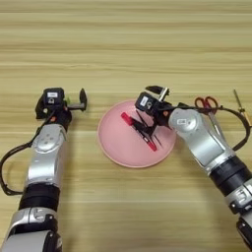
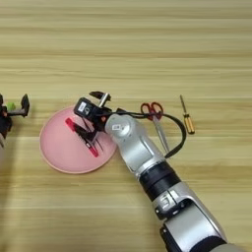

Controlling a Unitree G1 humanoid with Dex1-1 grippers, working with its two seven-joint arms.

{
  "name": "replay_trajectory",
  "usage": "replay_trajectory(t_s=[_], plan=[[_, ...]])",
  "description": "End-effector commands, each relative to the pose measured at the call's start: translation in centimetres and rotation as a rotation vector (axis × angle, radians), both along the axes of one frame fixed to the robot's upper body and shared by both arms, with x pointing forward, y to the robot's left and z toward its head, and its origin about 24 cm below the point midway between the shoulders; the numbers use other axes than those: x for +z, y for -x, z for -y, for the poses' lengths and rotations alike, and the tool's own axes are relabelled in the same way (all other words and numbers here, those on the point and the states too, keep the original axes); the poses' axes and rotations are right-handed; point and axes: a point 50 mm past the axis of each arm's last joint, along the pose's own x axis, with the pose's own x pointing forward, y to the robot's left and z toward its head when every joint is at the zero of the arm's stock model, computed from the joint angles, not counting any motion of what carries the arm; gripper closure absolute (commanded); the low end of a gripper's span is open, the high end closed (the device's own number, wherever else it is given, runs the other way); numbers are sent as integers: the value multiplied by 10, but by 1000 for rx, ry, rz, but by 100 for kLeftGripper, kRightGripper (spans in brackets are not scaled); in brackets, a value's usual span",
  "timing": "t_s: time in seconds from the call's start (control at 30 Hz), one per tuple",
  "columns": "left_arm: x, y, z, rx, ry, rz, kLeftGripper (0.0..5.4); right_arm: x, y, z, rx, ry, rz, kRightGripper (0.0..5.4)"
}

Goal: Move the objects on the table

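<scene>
A slim red marker pen (image 1: 139, 131) with a black middle lies slantwise on the round pink plate (image 1: 114, 140). The thin black two-pronged piece (image 1: 149, 131) lies beside it on the plate's right half. My right gripper (image 1: 147, 104) hovers over the plate's far right rim, just above both objects. Its fingers look open, one black finger (image 1: 156, 89) pointing away from the plate, and nothing is gripped. My left gripper (image 1: 61, 102) rests open on the table left of the plate, one finger (image 1: 82, 98) standing upright near the plate's rim.
Red-handled scissors (image 1: 208, 105) lie right of the plate, partly under my right forearm. A screwdriver (image 2: 186, 118) with an orange-yellow handle lies further right. A black cable (image 2: 178, 135) loops off the right arm. Bare wooden table (image 1: 128, 44) stretches behind.
</scene>
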Motion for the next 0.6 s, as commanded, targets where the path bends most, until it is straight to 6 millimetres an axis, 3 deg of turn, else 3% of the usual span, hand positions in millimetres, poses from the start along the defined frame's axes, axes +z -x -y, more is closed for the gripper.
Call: replay_trajectory(t_s=[0.03,0.6], plan=[[-1,1,-3,5,0,-10,2,-8,-1,3,-20,13,-34,0],[-1,0,-3,4,1,-12,2,-8,-5,7,-39,12,-34,0]])
